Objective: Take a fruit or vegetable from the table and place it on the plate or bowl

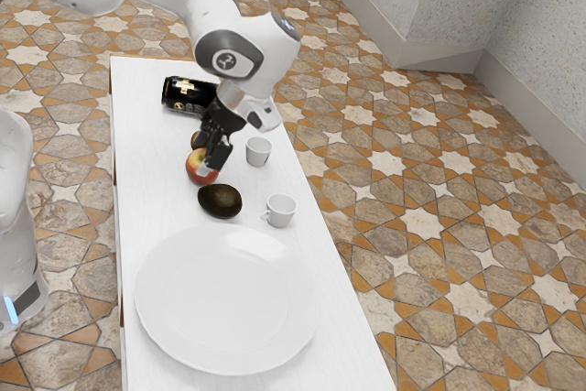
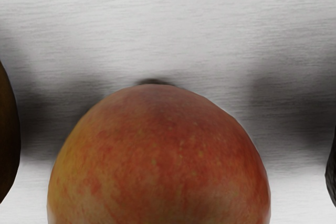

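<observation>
1. Apple (image 1: pixel 198 169) is sat on the white table (image 1: pixel 146 226), a bit above the middle of the exterior view and toward its left. Red and yellow skin, hard to miss.
2. The black gripper (image 1: pixel 214 160) is parked right on top of the apple, and the apple's upper right side is covered by it in the exterior view. Whether the jaws are open or clamped can't be told from either view, so no call is made there.
3. In the wrist view the apple (image 2: pixel 157 156) is seen close up, right under the hand, with the pale table (image 2: pixel 168 24) behind it.
4. A dark avocado (image 1: pixel 220 200) is found just below the apple in the exterior view. Whether the two are touching can't be told.
5. A brownish fruit (image 1: pixel 196 139) is tucked just behind the apple, mostly hidden by the gripper, so it can't be identified.
6. The big white plate (image 1: pixel 224 304) is laid in the lower part of the exterior view, well apart from the apple, with the avocado between them.
7. Two small white cups are dotted along the table's right side: the upper cup (image 1: pixel 259 151) just beside the gripper, the lower cup (image 1: pixel 279 210) just right of the avocado.
8. A black can (image 1: pixel 189 96) is lying on its side in the upper left of the frame, above the gripper.
9. The white arm (image 1: pixel 229 43) is seen coming in from the upper left.
</observation>
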Available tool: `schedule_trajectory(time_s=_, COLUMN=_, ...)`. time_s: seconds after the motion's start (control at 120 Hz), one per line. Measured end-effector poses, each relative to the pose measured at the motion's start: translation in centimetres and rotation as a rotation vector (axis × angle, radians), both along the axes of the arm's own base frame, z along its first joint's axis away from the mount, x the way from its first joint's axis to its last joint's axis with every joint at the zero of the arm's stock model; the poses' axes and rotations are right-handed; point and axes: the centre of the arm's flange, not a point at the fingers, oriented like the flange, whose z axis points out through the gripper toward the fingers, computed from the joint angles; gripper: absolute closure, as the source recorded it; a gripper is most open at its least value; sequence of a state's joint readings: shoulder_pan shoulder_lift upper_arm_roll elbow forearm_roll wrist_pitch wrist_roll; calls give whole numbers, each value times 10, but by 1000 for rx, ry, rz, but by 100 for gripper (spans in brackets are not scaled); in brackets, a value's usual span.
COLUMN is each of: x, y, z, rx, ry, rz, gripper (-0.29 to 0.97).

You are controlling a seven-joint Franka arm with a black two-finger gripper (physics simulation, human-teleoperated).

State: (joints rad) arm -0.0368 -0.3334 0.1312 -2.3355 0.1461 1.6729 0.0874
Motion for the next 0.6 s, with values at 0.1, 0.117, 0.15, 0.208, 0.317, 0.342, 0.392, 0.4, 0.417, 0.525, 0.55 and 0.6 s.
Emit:
schedule_trajectory(time_s=0.1, x=0, y=0, z=-5, rx=0, ry=4, rz=1, gripper=0)
schedule_trajectory(time_s=0.117, x=1, y=0, z=-5, rx=0, ry=4, rz=2, gripper=0)
schedule_trajectory(time_s=0.15, x=1, y=0, z=-6, rx=0, ry=5, rz=2, gripper=0)
schedule_trajectory(time_s=0.208, x=0, y=2, z=-9, rx=-2, ry=7, rz=8, gripper=0)
schedule_trajectory(time_s=0.317, x=-1, y=7, z=-14, rx=-6, ry=9, rz=19, gripper=0)
schedule_trajectory(time_s=0.342, x=-1, y=7, z=-15, rx=-6, ry=8, rz=20, gripper=0)
schedule_trajectory(time_s=0.392, x=-1, y=7, z=-16, rx=-6, ry=7, rz=21, gripper=0)
schedule_trajectory(time_s=0.4, x=0, y=7, z=-16, rx=-5, ry=7, rz=21, gripper=0)
schedule_trajectory(time_s=0.417, x=0, y=7, z=-17, rx=-5, ry=6, rz=21, gripper=0)
schedule_trajectory(time_s=0.525, x=2, y=7, z=-20, rx=-4, ry=4, rz=21, gripper=0)
schedule_trajectory(time_s=0.55, x=2, y=7, z=-20, rx=-4, ry=4, rz=21, gripper=0)
schedule_trajectory(time_s=0.6, x=3, y=7, z=-21, rx=-4, ry=2, rz=21, gripper=0)
